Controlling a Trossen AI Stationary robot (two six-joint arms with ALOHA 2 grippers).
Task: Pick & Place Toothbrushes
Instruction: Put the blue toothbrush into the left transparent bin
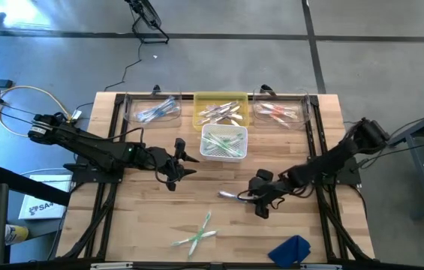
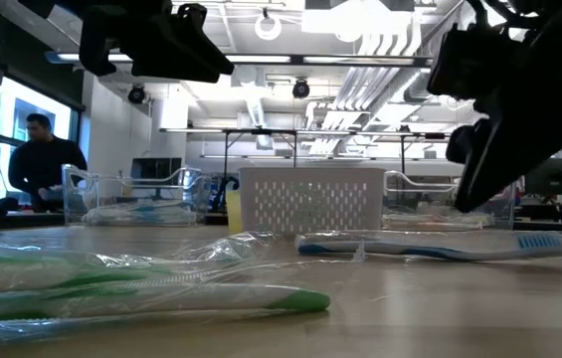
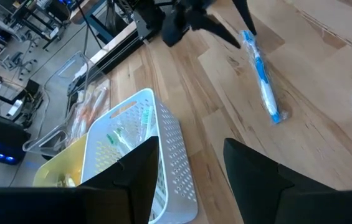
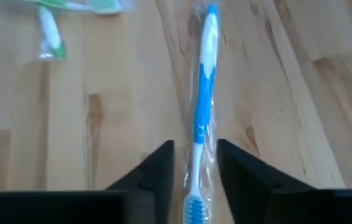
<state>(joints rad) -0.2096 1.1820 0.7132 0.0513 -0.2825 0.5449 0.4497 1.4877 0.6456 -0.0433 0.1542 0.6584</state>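
Position: my right gripper [image 4: 194, 168] hangs low over the desk [image 1: 302, 157], fingers spread, straddling a wrapped blue toothbrush [image 4: 202, 106] that lies flat on the wood between them. My left gripper [image 1: 184, 160] waits spread beside the white basket [image 1: 224, 142]. Two green toothbrushes [image 1: 198, 234] lie near the front edge; others fill the back trays [image 1: 219, 110].

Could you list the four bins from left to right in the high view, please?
Clear bin with blue brushes → yellow bin, with the white basket just below it → clear bin with red brushes.
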